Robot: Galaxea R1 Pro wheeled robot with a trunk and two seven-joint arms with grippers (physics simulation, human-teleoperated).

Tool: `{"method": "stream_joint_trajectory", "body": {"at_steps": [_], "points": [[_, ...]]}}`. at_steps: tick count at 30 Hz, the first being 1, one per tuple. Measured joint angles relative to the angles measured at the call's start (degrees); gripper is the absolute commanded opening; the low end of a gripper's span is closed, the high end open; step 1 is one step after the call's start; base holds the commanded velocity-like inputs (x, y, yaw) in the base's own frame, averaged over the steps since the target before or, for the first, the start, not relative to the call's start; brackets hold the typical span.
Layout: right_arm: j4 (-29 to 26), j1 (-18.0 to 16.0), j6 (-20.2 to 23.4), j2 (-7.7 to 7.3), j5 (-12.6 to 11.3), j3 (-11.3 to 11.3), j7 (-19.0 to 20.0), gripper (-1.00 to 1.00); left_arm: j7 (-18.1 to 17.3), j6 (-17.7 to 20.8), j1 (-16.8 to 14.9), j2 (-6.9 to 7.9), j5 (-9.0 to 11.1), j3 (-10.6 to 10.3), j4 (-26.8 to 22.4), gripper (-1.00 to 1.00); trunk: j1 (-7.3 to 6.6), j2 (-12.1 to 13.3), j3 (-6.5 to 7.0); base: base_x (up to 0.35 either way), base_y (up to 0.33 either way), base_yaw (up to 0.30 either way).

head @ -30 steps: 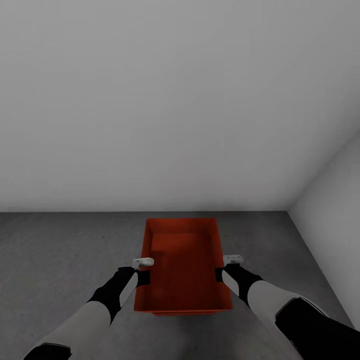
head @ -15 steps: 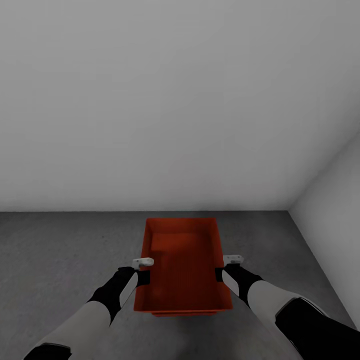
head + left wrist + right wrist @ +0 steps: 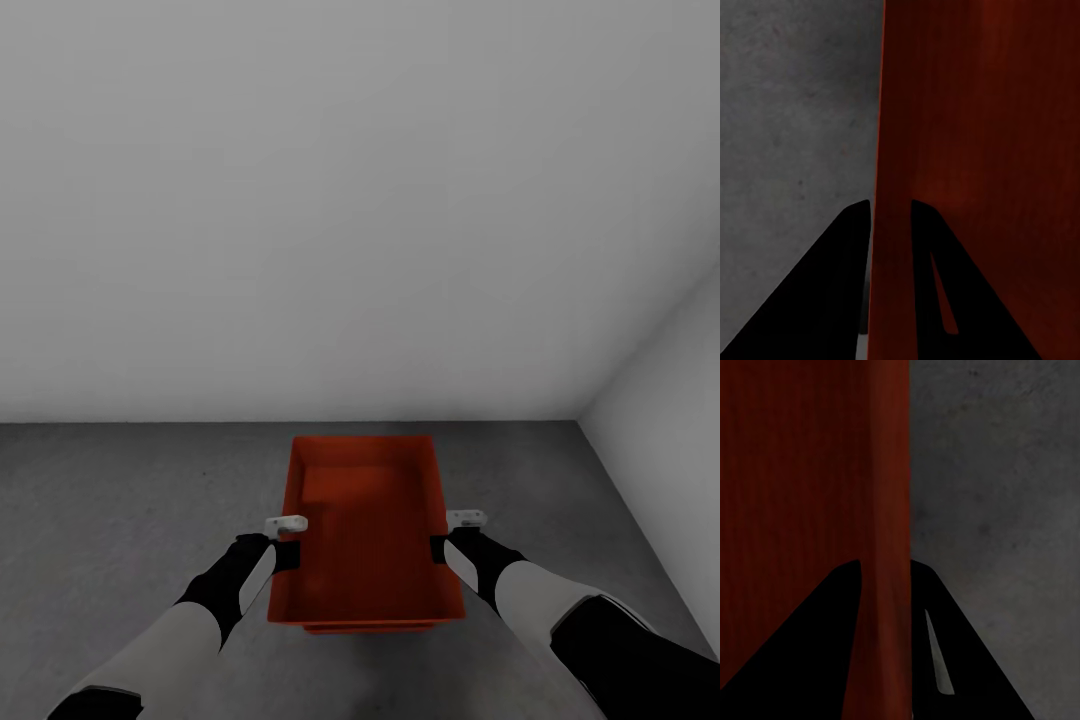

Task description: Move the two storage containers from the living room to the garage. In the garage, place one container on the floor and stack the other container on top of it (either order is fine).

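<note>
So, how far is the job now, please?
Done: both storage containers have reached the garage, one on the concrete floor, the other held over it. In hand: the left gripper and right gripper each clamp a side wall. Left: set the held one down on the other, then let go.

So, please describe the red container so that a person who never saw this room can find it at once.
Find the corner where two pale grey walls meet the dark grey concrete floor. In front of it, the red-orange rectangular open-top plastic bin sits between the left gripper and right gripper, each clamping a long side wall. Nothing else there is coloured, except a second red container just beneath the held one.
</note>
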Motion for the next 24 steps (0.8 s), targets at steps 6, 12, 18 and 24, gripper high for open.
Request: {"method": "stream_joint_trajectory", "body": {"at_steps": [6, 12, 18, 24], "points": [[0.0, 0.0, 0.0, -0.01, 0.0, 0.0, 0.0, -1.00, 0.0, 0.0, 0.0, 0.00, 0.1, 0.0, 0.0, -1.00, 1.32, -2.4, -1.08, 0.000, 0.000, 0.000], [0.0, 0.0, 0.0, -0.01, 0.0, 0.0, 0.0, -1.00, 0.0, 0.0, 0.0, 0.00, 0.1, 0.0, 0.0, -1.00, 2.64, -4.8, -2.16, 0.000, 0.000, 0.000], [0.0, 0.0, 0.0, 0.00, 0.0, 0.0, 0.0, -1.00, 0.0, 0.0, 0.0, 0.01, 0.1, -0.1, 0.0, -1.00, 3.96, -7.2, -3.24, 0.000, 0.000, 0.000], [0.0, 0.0, 0.0, -0.01, 0.0, 0.0, 0.0, -1.00, 0.0, 0.0, 0.0, 0.00, 0.1, 0.0, 0.0, -1.00, 5.27, -9.6, -4.31, 0.000, 0.000, 0.000]]}}
